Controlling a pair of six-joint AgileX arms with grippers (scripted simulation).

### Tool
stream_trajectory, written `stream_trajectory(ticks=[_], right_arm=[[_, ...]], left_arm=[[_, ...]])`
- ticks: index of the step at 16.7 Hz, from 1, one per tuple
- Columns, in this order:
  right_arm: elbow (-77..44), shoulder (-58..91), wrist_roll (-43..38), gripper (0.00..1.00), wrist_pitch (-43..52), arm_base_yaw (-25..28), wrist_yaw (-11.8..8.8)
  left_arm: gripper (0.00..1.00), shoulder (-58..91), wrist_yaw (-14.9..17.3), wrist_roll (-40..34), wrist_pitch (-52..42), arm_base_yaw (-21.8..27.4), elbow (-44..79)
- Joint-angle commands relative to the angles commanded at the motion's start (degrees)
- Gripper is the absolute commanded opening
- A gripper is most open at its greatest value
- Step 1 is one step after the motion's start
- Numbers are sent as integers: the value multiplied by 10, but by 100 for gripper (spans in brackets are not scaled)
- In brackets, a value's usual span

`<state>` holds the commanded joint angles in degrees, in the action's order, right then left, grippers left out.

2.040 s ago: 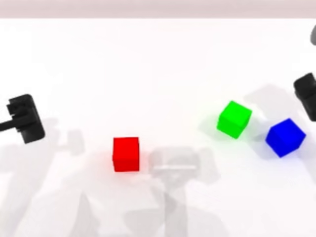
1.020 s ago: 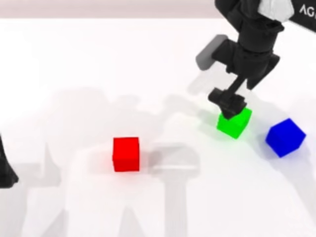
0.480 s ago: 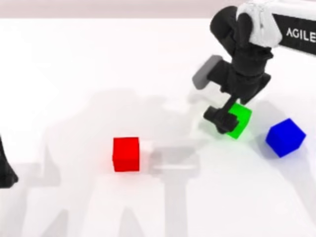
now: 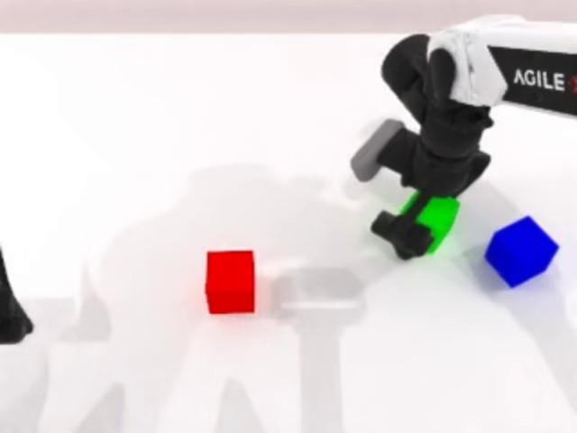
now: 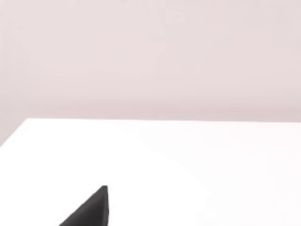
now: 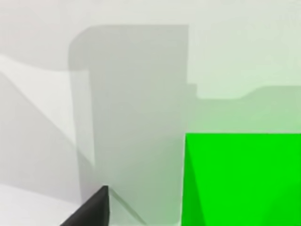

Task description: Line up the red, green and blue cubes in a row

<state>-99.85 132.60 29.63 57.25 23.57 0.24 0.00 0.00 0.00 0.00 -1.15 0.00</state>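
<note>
Reaching down over the small matte bright green cube (image 4: pixel 439 219) at the right of the white surface (image 4: pixel 270 135), the right arm's black two-finger gripper (image 4: pixel 413 225) sits low on it, one finger visible against the cube's left-near side; I cannot tell whether the jaws are open or closed on it. Right wrist view shows the cube off to one side of frame, not centred, so the likely failure is an off-centre pinch: the cube sits rotated to the jaws, and closing on a corner could twist or squirt it out. Deep blue matte cube (image 4: pixel 520 251) is near on the right, apart from the green one, and a skidding green cube or sweeping finger could knock it. Bright red matte cube (image 4: pixel 230 281) lies well apart at left-centre, untouched. Left gripper (image 4: pixel 11 316) is parked at the left edge; its jaws can't be made out either. No row is formed yet.
</note>
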Motion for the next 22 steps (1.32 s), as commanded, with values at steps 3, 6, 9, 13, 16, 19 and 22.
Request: stream_trajectory(ticks=[3,6,9,13,16,19,22], right_arm=[[0,0,0,70,0,0,0],[0,0,0,47,0,0,0],[0,0,0,25,0,0,0],[0,0,0,0,0,0,0],[0,0,0,0,0,0,0],[0,0,0,0,0,0,0],[-2,-2,0,0,3,-1,0]], left_arm=[[100,0,0,0,0,0,0],[100,0,0,0,0,0,0],[100,0,0,0,0,0,0],[100,0,0,0,0,0,0],[100,0,0,0,0,0,0],[100,0,0,0,0,0,0],[100,0,0,0,0,0,0]])
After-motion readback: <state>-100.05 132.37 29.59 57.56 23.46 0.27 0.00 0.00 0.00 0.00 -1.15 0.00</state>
